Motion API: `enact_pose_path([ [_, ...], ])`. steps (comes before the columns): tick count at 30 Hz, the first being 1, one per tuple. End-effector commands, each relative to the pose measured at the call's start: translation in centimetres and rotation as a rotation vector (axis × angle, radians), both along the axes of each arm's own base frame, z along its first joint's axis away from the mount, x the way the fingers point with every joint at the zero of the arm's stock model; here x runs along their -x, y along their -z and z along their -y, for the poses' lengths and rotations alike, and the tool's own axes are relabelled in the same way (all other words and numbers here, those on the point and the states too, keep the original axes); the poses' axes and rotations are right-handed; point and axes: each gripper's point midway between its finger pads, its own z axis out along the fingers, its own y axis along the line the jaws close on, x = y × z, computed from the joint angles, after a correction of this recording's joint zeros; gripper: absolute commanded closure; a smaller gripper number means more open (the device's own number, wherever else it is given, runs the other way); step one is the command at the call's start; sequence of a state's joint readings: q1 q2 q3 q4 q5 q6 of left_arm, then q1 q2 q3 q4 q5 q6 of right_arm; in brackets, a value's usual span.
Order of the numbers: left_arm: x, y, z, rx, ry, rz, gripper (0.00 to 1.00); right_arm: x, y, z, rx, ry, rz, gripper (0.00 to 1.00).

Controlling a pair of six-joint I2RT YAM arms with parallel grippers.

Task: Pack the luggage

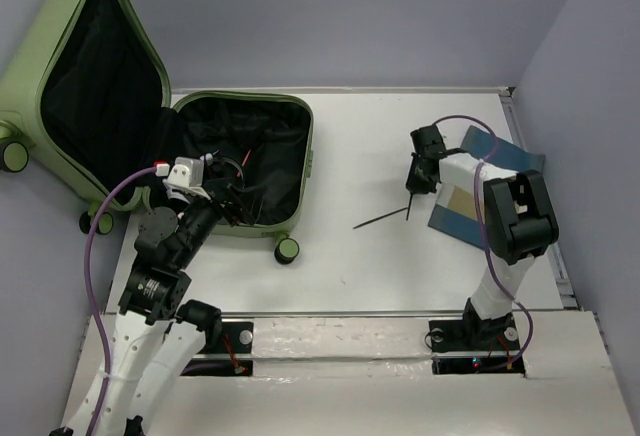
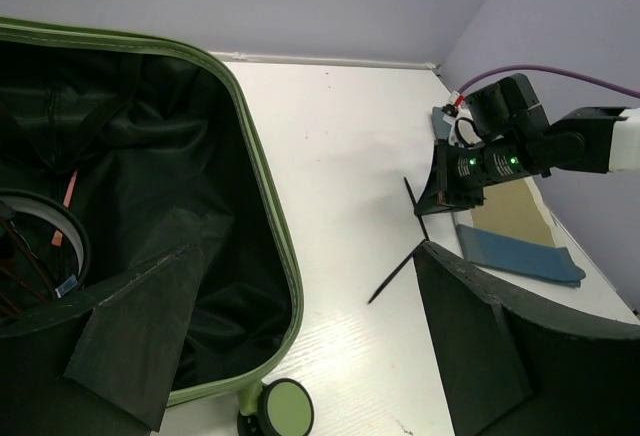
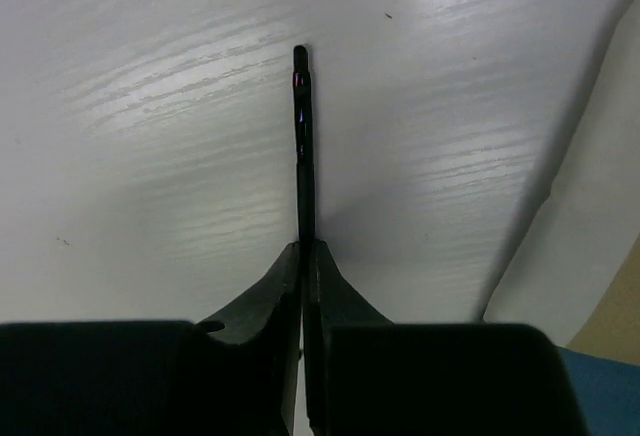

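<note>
The luggage (image 1: 25,81) lies open at the far left of the table (image 1: 380,276), its lid leaning on the wall and its black-lined base flat, with 1 wheel (image 1: 287,250) at the near right corner. The left gripper (image 1: 232,196) hovers over the near part of the base, jaws wide and holding nothing. On the right, the right gripper (image 3: 303,246) is closed tight on a thin black stick (image 3: 303,136). A 2nd stick (image 1: 380,218) lies on the table just left of it. A blue cloth (image 1: 500,148) sits at the far right.

thin black stick (image 3: 303,156); blue cloth (image 2: 520,256); tan sheet (image 2: 515,214)
</note>
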State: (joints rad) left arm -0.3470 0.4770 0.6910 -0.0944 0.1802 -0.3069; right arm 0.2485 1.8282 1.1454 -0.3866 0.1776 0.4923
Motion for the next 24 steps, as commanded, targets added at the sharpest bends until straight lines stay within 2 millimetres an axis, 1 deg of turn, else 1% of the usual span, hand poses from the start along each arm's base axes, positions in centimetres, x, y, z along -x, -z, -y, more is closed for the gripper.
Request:
enact_pose_path([
  [1,0.4,-2.4,0.1,0.011,0.015,0.077,0.01,-2.2,-1.0,0.8,0.058,-0.008,0.046,0.93],
  [3,0.3,-2.3,0.2,0.01,0.015,0.074,0.01,-2.8,-2.4,1.3,0.094,-0.012,0.085,0.93],
  [4,0.3,-2.4,0.1,0.01,0.015,0.077,0.01,-3.5,-4.5,2.0,0.13,-0.006,0.136,0.93],
  [5,0.3,-2.4,0.1,0.01,0.015,0.077,0.01,-3.7,-4.7,2.2,0.139,0.002,0.146,0.93],
  [6,0.3,-2.4,0.2,0.011,0.015,0.075,0.01,-4.0,-5.9,2.3,0.146,-0.01,0.175,0.93],
  [7,0.3,-2.3,0.2,0.01,0.017,0.074,0.01,-4.6,-8.8,1.8,0.119,-0.021,0.249,0.93],
  [8,0.3,-2.3,0.2,0.01,0.017,0.074,0.01,-4.5,-11.1,-0.4,0.073,-0.084,0.303,0.93],
  [9,0.3,-2.3,0.2,0.01,0.017,0.074,0.01,-4.7,-13.2,-3.1,0.029,-0.141,0.351,0.93],
  [11,0.2,-2.3,0.1,0.01,0.012,0.072,0.01,-4.4,-16.1,-7.1,-0.038,-0.209,0.412,0.93],
  [12,0.2,-2.2,0.1,0.009,0.011,0.071,0.01,-4.2,-16.7,-9.2,-0.038,-0.243,0.418,0.93],
  [13,0.1,-2.3,0.0,0.01,0.008,0.072,0.01,-4.1,-20.0,-13.6,-0.083,-0.308,0.485,0.93],
  [14,0.1,-2.2,0.0,0.009,0.005,0.071,0.01,-4.2,-21.1,-15.7,-0.106,-0.346,0.502,0.93],
  [15,0.1,-2.4,-0.2,0.01,-0.001,0.074,0.01,-4.2,-22.2,-18.1,-0.166,-0.37,0.514,0.93],
  [16,0.0,-2.4,-0.3,0.01,-0.009,0.074,0.01,-4.2,-21.3,-21.4,-0.24,-0.434,0.48,0.93],
  [17,0.0,-2.5,-0.4,0.011,-0.014,0.077,0.01,-4.2,-25.4,-25.1,-0.34,-0.472,0.544,0.93],
  [18,-0.1,-2.3,-0.5,0.009,-0.02,0.072,0.01,-3.9,-26.3,-27.6,-0.406,-0.519,0.543,0.93],
  [19,-0.1,-2.3,-0.6,0.008,-0.024,0.073,0.01,-3.7,-27.1,-29.8,-0.462,-0.557,0.543,0.87],
  [20,-0.1,-2.4,-0.6,0.008,-0.025,0.074,0.01,-4.1,-25.3,-32.1,-0.488,-0.587,0.506,0.72],
  [21,-0.2,-2.4,-0.6,0.007,-0.026,0.074,0.01,-3.8,-28.4,-34.0,-0.596,-0.637,0.527,0.54],
  [22,-0.2,-2.2,-0.6,0.006,-0.023,0.071,0.01,-3.6,-28.2,-34.8,-0.633,-0.653,0.502,0.29],
  [23,-0.2,-2.2,-0.6,0.004,-0.022,0.071,0.01,-3.6,-27.6,-35.1,-0.641,-0.653,0.482,0.22],
  [24,-0.2,-2.2,-0.6,0.004,-0.022,0.07,0.01,-3.7,-26.2,-34.4,-0.597,-0.629,0.465,0.21],
])
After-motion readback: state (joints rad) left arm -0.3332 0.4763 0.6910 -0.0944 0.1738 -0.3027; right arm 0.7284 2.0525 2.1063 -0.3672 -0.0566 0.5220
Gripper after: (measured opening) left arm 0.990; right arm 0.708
